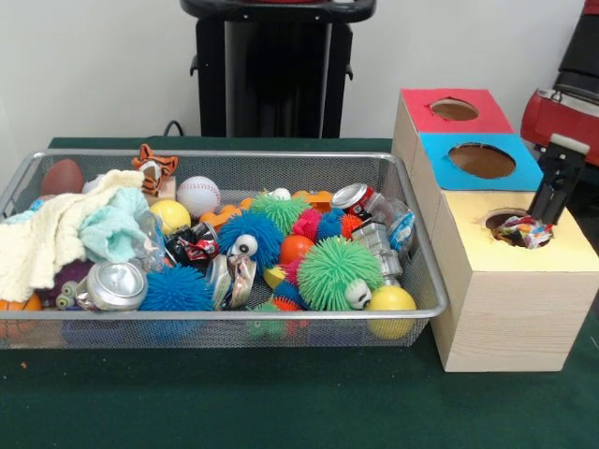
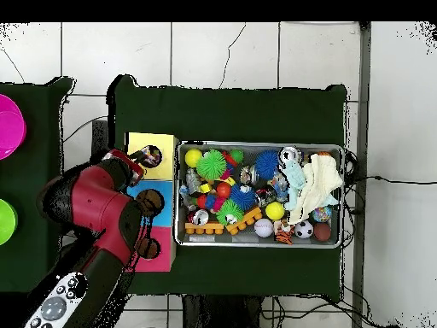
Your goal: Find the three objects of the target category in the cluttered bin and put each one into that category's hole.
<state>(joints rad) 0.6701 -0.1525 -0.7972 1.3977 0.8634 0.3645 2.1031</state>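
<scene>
The silver wire-mesh bin is full of mixed toys and cans; it also shows in the overhead view. The yellow-topped wood box stands to the right of it. A small limp piece speckled red, yellow, blue and white lies in its round hole, partly over the rim. My gripper points down at the hole's right edge, its tip touching the speckled piece. In the overhead view the gripper sits beside the hole. I cannot make out other speckled pieces in the bin.
The blue-topped box and red-topped box stand behind the yellow one. In the bin are a green spiky ball, cream and mint cloths, crushed cans, blue spiky balls and a baseball. Magenta and green objects lie at the overhead view's left edge.
</scene>
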